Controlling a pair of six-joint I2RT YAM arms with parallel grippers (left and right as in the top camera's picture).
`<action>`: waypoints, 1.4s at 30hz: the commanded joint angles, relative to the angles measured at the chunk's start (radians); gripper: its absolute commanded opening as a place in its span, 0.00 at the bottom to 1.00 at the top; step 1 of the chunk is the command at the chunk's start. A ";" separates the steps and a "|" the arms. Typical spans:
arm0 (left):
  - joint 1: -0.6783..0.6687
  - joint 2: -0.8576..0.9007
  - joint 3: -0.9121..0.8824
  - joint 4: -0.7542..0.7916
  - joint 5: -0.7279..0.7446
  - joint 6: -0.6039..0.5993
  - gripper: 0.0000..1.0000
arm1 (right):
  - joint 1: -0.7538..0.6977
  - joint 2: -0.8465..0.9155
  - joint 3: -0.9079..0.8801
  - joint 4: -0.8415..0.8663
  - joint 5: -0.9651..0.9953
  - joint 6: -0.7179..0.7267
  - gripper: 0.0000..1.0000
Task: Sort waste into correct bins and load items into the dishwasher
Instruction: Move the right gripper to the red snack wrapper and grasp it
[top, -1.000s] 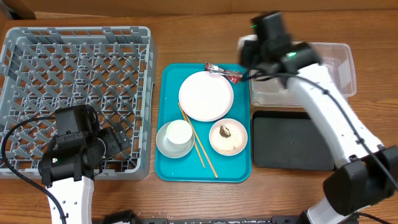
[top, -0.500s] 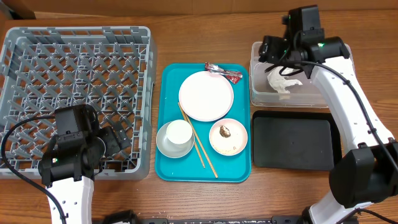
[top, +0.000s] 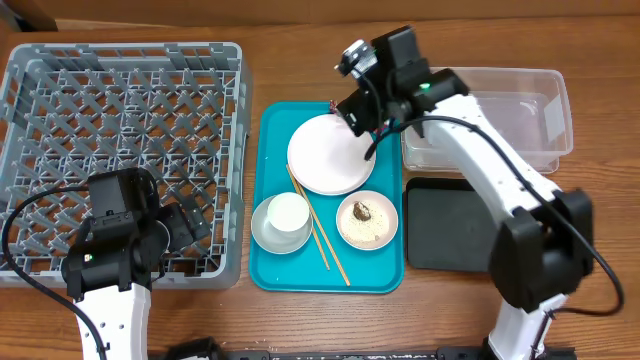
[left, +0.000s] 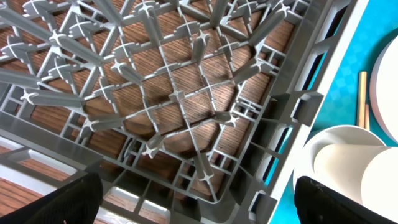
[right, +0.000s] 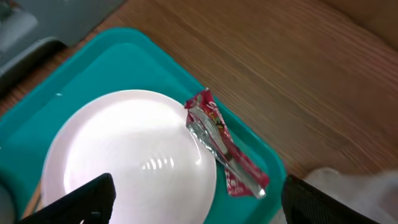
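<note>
Red-and-silver wrapper (right: 225, 148): crumpled strip at the far corner of the teal tray (right: 143, 68), one end lapping the white plate (right: 124, 162).
Right gripper (right: 198, 190): hovering over the wrapper, fingers spread wide, nothing held.
Left gripper (left: 199, 196): spread and empty, hanging over a corner of the dish rack (left: 168, 99).

Handling note, as judged: picking up the wrapper is the step in hand. Lower straight down with the fingers across the strip's narrow width and clear of the plate's rim. Close gently on the foil, then lift before swinging toward the clear tub (top: 560, 110).

Views: the right wrist shows the wrapper whole. Overhead hides nearly all of it under the arm, yet alone shows tub, black tray (top: 470, 235) and rack together.
</note>
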 joint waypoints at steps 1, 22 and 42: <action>0.004 0.016 0.026 -0.001 -0.006 -0.021 1.00 | 0.015 0.068 0.026 0.055 -0.002 -0.036 0.88; 0.004 0.017 0.026 -0.011 -0.006 -0.021 1.00 | 0.024 0.206 0.026 0.190 -0.005 -0.029 0.34; 0.004 0.017 0.026 -0.015 -0.006 -0.021 1.00 | 0.024 0.246 0.026 0.229 0.009 -0.029 0.35</action>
